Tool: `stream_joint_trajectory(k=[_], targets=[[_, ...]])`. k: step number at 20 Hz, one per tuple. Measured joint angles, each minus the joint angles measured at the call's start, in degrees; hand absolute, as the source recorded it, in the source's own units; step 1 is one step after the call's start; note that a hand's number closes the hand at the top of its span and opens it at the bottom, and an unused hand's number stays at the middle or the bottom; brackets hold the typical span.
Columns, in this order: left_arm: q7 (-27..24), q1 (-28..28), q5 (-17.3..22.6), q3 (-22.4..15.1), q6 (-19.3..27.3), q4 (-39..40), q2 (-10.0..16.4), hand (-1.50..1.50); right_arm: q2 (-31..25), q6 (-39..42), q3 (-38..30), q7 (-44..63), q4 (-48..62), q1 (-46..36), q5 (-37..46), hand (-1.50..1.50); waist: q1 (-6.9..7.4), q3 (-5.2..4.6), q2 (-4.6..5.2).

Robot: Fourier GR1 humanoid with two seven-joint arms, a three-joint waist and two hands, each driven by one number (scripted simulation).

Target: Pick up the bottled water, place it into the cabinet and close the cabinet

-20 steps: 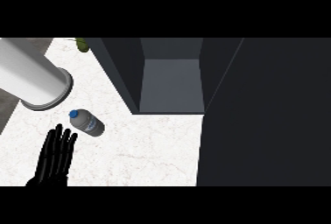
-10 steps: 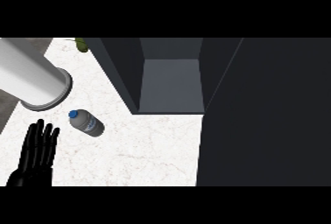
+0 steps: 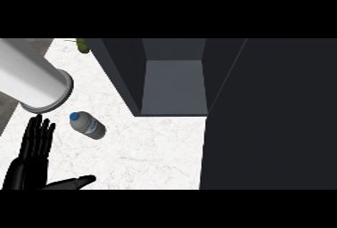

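Since the earlier frame, left hand (image 3: 30, 156) has edged toward the counter's (image 3: 145, 151) far edge, thumb now splayed; fingers straight, holding nothing. Bottled water (image 3: 88, 125) stands unmoved near the left edge, just beside the fingertips. White cylinder (image 3: 33, 82) overhangs behind it; open cabinet (image 3: 172, 84) stands to the right. Green item (image 3: 82, 44), possibly a vegetable, is cut off at the far edge.

No legible txt, brand, nr or sign anywhere; the only candidate is the label wrap on the bottled water (image 3: 87, 125), standing approx 9 o'clock on the counter (image 3: 145, 151), and any print on it is too small to make out.
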Motion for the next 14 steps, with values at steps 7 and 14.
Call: stream_joint_trajectory(k=[7, 14], targets=[[-4.00, -6.59, 1.53, 5.05, -4.22, 13.52, 2.38, -1.50, -1.08, 0.73, -0.57, -2.03, 0.99, 0.56, -0.83, -1.50, -0.09, -0.02, 0.03], [-8.20, -13.65, 2.41, 8.21, -5.98, 28.84, 2.03, -1.50, -1.08, -0.12, 1.51, -2.23, -0.74, 1.91, 0.09, -1.50, -0.20, -0.03, 0.04]])
